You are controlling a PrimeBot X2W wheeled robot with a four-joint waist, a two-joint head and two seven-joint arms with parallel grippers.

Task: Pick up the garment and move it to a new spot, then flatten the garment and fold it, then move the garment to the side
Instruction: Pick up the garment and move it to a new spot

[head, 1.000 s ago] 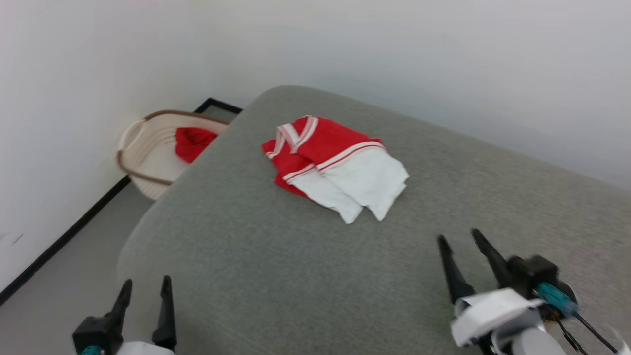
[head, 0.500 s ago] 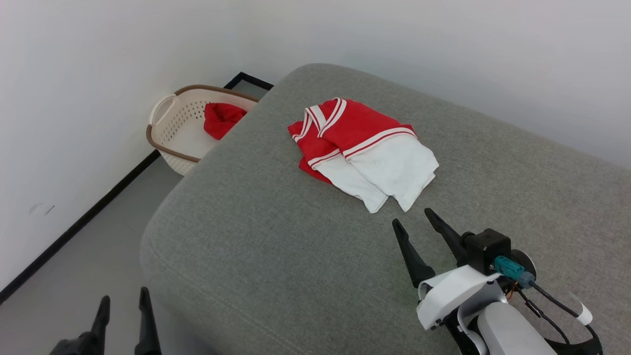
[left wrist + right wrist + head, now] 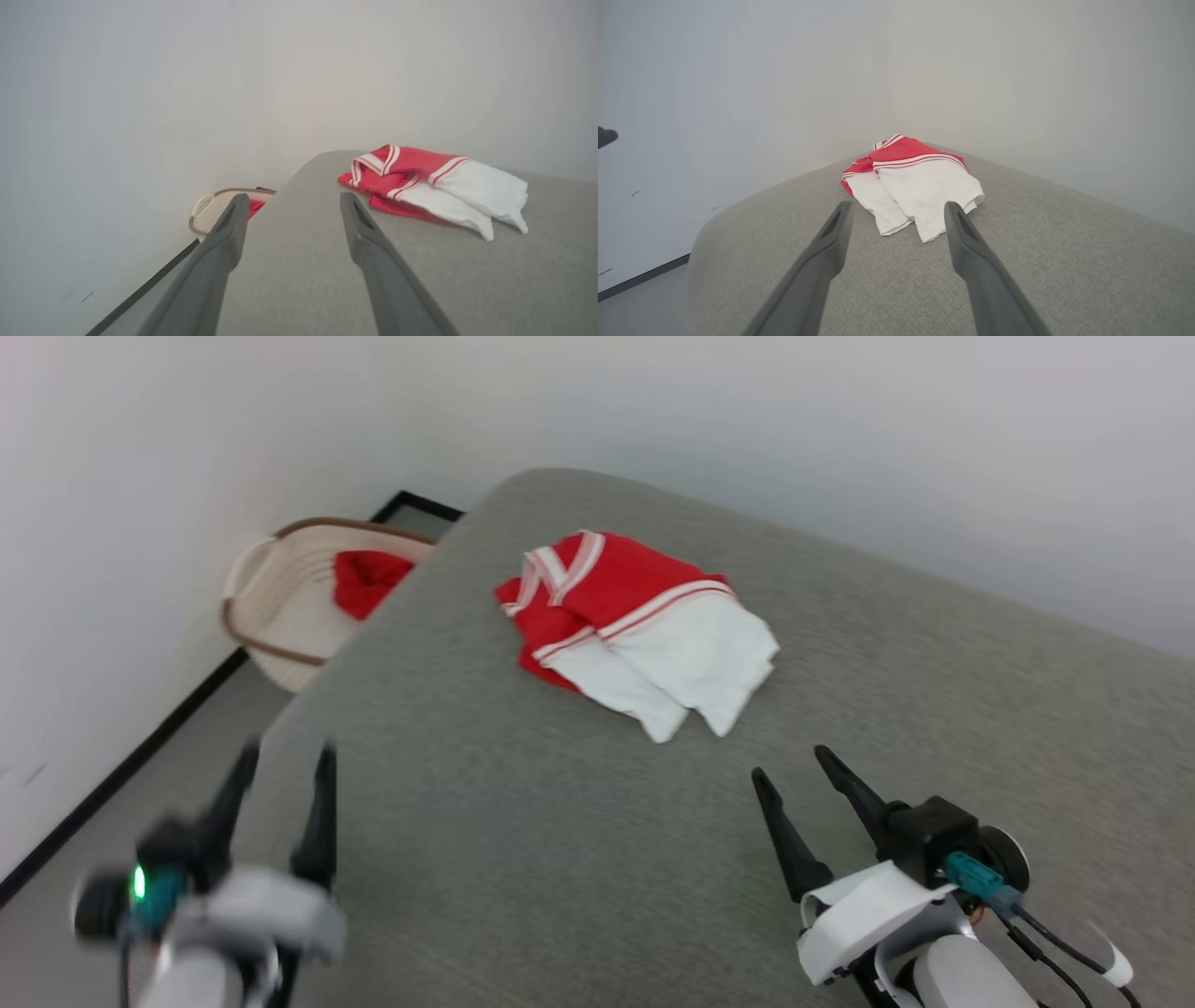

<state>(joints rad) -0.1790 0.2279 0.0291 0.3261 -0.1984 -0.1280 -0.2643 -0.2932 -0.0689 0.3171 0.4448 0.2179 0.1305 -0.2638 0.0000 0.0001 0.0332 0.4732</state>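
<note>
The garment (image 3: 635, 630), red with white sleeves and striped trim, lies bunched and folded over itself on the grey cushioned surface (image 3: 523, 859), toward its far left. My right gripper (image 3: 792, 762) is open and empty, hovering just short of the white sleeve ends. The left gripper (image 3: 285, 756) is open too, raised at the surface's near left edge, well away from the cloth. Seen in the left wrist view, the garment (image 3: 434, 186) lies ahead to the right of my left gripper (image 3: 292, 200). From the right wrist, the garment (image 3: 915, 182) sits straight ahead of my right gripper (image 3: 896, 207).
A cream perforated basket (image 3: 271, 611) holding a plain red cloth (image 3: 366, 581) stands on the floor beyond the surface's left edge, against the white wall. The surface drops off at its rounded left side. A black skirting line runs along the floor.
The head camera has swung about, shifting the whole picture. My left gripper has risen from the bottom left of the frame to the surface's near left edge. The right gripper has come closer to the white sleeves.
</note>
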